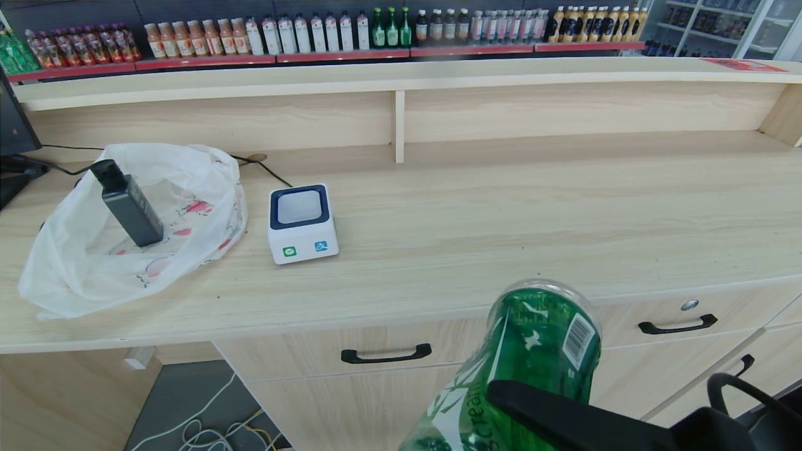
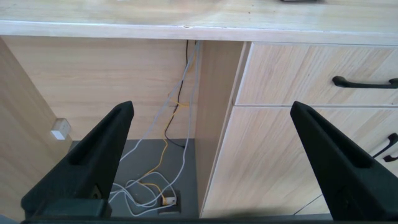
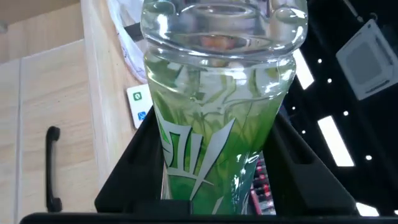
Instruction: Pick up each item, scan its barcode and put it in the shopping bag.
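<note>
Bottle point(image 1: 532, 357) sits clamped in right claw point(image 3: 211, 177), so tip its barcode point(image 1: 578, 340) toward the scanner point(image 1: 302, 222); left claw point(image 2: 211, 112) hangs spread, empty.

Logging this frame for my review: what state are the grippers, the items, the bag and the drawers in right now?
Left gripper, open, holding nothing.
Right gripper, shut on the green bottle.
Green bottle, held in the air in front of the counter, barcode label facing the head view.
Shopping bag, open, lying on the counter.
Dark item, tilted, inside the shopping bag.
Drawers, shut.
</note>
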Robot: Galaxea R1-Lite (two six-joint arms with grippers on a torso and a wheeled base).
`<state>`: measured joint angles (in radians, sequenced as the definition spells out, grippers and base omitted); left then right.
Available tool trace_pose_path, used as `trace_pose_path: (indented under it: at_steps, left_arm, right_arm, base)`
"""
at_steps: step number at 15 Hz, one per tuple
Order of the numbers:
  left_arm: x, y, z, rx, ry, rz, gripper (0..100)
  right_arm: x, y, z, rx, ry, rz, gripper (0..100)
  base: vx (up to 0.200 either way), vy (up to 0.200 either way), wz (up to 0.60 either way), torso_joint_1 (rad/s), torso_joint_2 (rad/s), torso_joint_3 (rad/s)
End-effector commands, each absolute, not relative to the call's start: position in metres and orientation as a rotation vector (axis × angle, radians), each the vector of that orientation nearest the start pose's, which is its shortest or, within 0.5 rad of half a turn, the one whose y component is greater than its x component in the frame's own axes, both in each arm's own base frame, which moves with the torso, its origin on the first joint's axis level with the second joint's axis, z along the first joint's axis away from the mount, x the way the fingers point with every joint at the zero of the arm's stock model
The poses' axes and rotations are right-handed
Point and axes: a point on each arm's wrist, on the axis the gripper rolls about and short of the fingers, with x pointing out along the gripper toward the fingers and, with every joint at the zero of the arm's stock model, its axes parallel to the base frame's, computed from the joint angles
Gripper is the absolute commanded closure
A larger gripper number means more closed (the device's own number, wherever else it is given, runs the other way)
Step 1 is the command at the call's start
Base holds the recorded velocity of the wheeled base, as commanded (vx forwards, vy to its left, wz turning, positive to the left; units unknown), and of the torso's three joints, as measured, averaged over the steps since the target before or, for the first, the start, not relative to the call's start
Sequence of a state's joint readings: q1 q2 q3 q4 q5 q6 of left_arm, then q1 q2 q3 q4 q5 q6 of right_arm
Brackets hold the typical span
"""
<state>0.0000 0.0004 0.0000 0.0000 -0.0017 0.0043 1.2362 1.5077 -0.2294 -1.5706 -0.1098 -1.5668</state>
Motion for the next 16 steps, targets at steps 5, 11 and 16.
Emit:
trace_pose_path:
  at_steps: [5, 11, 16]
  left_arm:
    - [-0.0228, 0.0000, 0.0755, 0.005, 0.000, -0.002, 0]
    - [-0.0228, 0.0000, 0.0755, 0.005, 0.000, -0.002, 0]
    - [-0.0227, 0.0000, 0.0755, 0.005, 0.002, -0.002, 0]
  right_arm:
    - [0.0671, 0.1855, 0.1901, -1.279, -1.096, 0.582, 100]
    - [0.0647, 0.1804, 0.1875, -1.358, -1.131, 0.550, 100]
    - [0.0643, 0.1795, 0.1865, -1.361, -1.130, 0.554, 100]
  base:
    - [0.000, 0.000, 0.00, 0.000, 0.00, 0.000]
    - [0.000, 0.000, 0.00, 0.000, 0.00, 0.000]
    - [0.000, 0.000, 0.00, 0.000, 0.00, 0.000]
